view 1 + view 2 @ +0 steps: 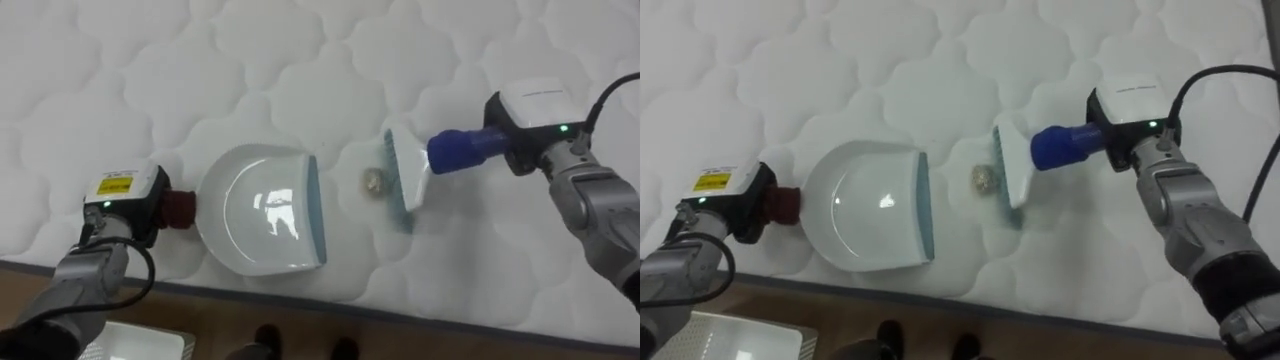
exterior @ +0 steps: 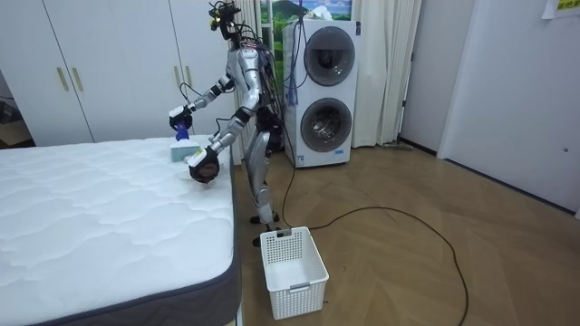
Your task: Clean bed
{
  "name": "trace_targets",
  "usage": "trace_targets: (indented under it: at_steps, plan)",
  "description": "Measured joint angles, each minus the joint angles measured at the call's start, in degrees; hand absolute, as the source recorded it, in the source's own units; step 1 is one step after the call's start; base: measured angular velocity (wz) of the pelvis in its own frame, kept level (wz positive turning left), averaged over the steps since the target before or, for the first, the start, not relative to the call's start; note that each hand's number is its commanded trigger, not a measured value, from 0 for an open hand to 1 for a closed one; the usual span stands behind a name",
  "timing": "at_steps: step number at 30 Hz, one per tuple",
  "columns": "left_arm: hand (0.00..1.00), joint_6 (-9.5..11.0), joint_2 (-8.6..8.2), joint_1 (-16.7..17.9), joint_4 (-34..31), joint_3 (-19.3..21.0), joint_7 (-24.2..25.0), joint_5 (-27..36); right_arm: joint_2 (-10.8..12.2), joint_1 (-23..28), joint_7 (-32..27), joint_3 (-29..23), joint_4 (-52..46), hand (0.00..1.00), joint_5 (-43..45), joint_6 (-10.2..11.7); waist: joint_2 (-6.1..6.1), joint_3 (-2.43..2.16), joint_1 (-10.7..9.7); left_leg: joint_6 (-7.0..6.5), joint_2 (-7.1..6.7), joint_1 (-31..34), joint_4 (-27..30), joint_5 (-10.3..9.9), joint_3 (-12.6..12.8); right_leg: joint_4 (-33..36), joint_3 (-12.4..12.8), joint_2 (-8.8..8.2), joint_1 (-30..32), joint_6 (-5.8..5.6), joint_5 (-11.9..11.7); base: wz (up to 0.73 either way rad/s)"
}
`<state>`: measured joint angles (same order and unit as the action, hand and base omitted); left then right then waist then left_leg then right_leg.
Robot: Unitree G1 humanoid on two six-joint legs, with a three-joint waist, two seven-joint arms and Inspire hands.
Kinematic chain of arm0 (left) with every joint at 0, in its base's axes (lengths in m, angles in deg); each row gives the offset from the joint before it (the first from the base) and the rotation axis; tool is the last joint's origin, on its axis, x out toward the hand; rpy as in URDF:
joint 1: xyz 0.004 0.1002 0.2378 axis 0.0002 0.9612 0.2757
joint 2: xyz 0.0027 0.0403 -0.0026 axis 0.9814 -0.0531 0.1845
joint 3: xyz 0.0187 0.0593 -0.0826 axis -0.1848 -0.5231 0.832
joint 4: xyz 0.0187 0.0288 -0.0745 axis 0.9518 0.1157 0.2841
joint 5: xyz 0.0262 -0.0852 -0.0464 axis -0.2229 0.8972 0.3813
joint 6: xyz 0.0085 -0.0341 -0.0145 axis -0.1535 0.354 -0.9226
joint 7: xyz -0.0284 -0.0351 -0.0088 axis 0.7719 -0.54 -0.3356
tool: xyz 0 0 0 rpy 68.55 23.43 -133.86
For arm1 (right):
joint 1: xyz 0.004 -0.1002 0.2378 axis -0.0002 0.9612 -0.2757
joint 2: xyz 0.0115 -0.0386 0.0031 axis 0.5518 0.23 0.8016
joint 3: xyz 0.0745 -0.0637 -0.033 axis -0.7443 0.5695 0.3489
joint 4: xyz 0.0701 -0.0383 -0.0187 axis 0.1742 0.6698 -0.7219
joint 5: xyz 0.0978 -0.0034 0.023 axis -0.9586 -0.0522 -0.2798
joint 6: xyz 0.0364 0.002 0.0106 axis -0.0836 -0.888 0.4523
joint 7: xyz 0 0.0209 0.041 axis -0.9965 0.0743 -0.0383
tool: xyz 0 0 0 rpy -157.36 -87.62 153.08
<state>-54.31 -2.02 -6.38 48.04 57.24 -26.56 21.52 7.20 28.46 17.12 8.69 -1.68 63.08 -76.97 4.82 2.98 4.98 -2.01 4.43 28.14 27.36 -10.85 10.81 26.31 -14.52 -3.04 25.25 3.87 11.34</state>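
Dustpan [image 1: 262, 210] at crumb's [image 1: 373, 181] 9 o'clock, brush [image 1: 408, 180] at 3, probably to sweep it in; left robot hand [image 1: 120, 205] holds the dustpan, right robot hand [image 1: 540, 125] the brush.

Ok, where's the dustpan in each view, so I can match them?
Left eye view: dustpan lower centre on the mattress, left of the brush.
Right eye view: dustpan lower centre-left, again left of the brush.
Room view: dustpan left of centre, at the mattress's far edge, in front of the robot.
Shared landmark: the blue-handled brush.
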Motion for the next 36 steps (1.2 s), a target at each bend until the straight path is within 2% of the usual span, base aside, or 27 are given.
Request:
trace_targets:
  at_steps: [2,5,9,11,19,23,27,31,36]
  plan:
    - [1.0,-0.02,-0.05,0.0,-0.15,0.11,0.0,0.0,0.38,0.02,1.55,0.01,-2.31,1.0,-0.25,-0.58,-0.06,-0.03,0.12,0.0,-0.06,0.08,-0.06,0.01,0.1,0.46,0.23,-0.07,0.43,0.02,0.01,-0.05]
    - [1.0,0.09,-0.18,0.0,-0.16,0.13,0.06,-0.22,2.0,0.17,2.72,0.01,-5.23,1.0,-2.63,0.01,-0.43,-0.26,0.05,0.02,-0.07,0.08,0.02,0.04,0.11,0.5,0.22,-0.08,0.45,0.05,0.03,-0.01]
    - [1.0,0.91,-0.22,0.0,-0.14,0.12,0.09,-0.98,4.02,1.86,4.99,0.05,-9.32,1.0,-4.36,3.82,-0.66,-0.39,0.21,0.02,-0.23,0.12,0.08,0.05,-0.07,0.44,0.08,-0.19,0.41,0.13,0.09,0.01]
    - [1.0,1.45,-0.22,0.01,-0.11,0.11,0.09,-1.01,4.44,2.5,5.98,0.32,-10.15,1.0,-5.52,4.96,-0.66,-0.39,0.43,0.01,-0.27,0.17,0.17,0.04,-0.1,0.44,0.03,-0.25,0.4,0.13,0.09,0.0]
    - [1.0,1.75,-0.23,0.08,-0.01,-0.24,0.23,-0.96,4.58,2.48,10.95,2.31,-12.15,1.0,-14.08,6.37,-0.72,-0.37,0.19,0.0,-0.37,0.35,0.29,0.04,-0.22,0.38,0.02,-0.31,0.41,0.1,0.23,0.0]
    - [1.0,2.0,-0.23,0.28,-0.05,-0.23,0.32,-0.97,4.58,2.71,13.27,2.31,-14.36,1.0,-16.04,6.98,-1.11,-0.58,0.16,-0.01,-0.38,0.63,0.35,0.04,-0.17,0.51,0.04,-0.34,0.77,0.13,0.31,0.0]
    - [1.0,3.33,-0.24,1.12,-0.08,-0.15,0.27,-1.06,4.58,3.86,13.98,2.29,-14.89,1.0,-17.83,8.38,-1.97,-1.1,0.18,-0.02,-0.59,0.45,0.34,0.05,-0.18,1.04,-0.02,-0.67,0.75,0.05,0.55,0.0]
    - [1.0,4.57,-0.24,1.6,-0.09,0.59,0.26,-1.18,4.52,5.17,14.17,2.06,-15.09,1.0,-18.41,8.51,-2.02,-1.13,0.06,-0.02,-1.0,0.27,0.28,0.05,-0.31,1.63,0.03,-1.09,0.76,0.0,1.25,0.04]
    - [1.0,5.97,-0.34,2.18,-0.09,1.02,0.18,-1.54,4.87,5.64,14.41,-0.39,-12.56,1.0,-24.75,9.72,-1.96,-1.1,-0.27,-0.16,-1.19,-0.17,0.23,0.14,-0.26,2.26,0.04,-1.43,0.58,-0.04,1.3,0.01]
